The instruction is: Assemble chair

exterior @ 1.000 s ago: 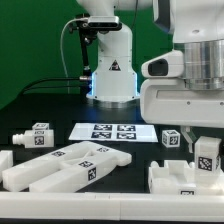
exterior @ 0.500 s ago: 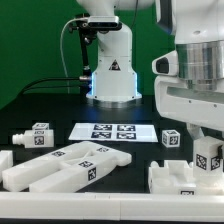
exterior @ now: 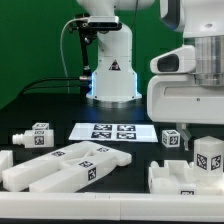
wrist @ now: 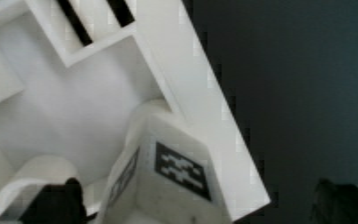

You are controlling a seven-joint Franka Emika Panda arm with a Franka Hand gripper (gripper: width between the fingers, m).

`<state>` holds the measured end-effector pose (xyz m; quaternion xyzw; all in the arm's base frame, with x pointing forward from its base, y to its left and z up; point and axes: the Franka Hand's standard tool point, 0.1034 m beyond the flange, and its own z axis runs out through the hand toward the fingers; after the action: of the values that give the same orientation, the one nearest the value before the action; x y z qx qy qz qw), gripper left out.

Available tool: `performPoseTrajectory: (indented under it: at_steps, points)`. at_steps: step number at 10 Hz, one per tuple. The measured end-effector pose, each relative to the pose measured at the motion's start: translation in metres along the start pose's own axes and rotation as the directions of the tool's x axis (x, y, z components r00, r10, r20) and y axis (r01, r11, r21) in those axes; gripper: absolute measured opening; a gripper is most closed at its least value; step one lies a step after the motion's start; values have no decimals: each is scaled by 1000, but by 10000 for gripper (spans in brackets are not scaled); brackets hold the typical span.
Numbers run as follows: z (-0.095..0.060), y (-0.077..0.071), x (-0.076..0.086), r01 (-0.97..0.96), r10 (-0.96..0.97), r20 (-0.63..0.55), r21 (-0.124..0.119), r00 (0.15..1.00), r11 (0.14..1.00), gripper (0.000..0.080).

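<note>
My gripper point(exterior: 205, 130) hangs at the exterior view's right, over a short white chair leg point(exterior: 208, 160) with a square tag. The leg stands upright on the white chair plate point(exterior: 170, 182). In the wrist view the leg point(wrist: 179, 170) sits between my two dark fingertips point(wrist: 55, 202), with a gap on each side. The gripper point(wrist: 199, 208) is open. The slotted plate point(wrist: 69, 90) lies below it. Two long white bars point(exterior: 70, 165) lie at the front left. A pegged leg point(exterior: 35, 135) lies behind them. Another small tagged piece point(exterior: 172, 138) stands beside the plate.
The marker board point(exterior: 115, 131) lies flat in the middle of the black table. The robot's white base point(exterior: 110, 70) stands behind it, with a cable on its left side. A white part's edge point(exterior: 4, 158) shows at the far left.
The arm has shifted toward the exterior view's right. More of the tagged leg on the plate now shows below the gripper. The leg has turned in place.
</note>
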<state>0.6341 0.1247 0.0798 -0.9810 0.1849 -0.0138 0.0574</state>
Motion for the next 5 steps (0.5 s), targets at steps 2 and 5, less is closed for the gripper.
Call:
performPoseTrajectory:
  at_steps: [2,5]
  points:
    - [-1,2,2,223,-223,-9,-6,975,975,648]
    - [-4,8,8,726,-729,-8,-74,685,684,649]
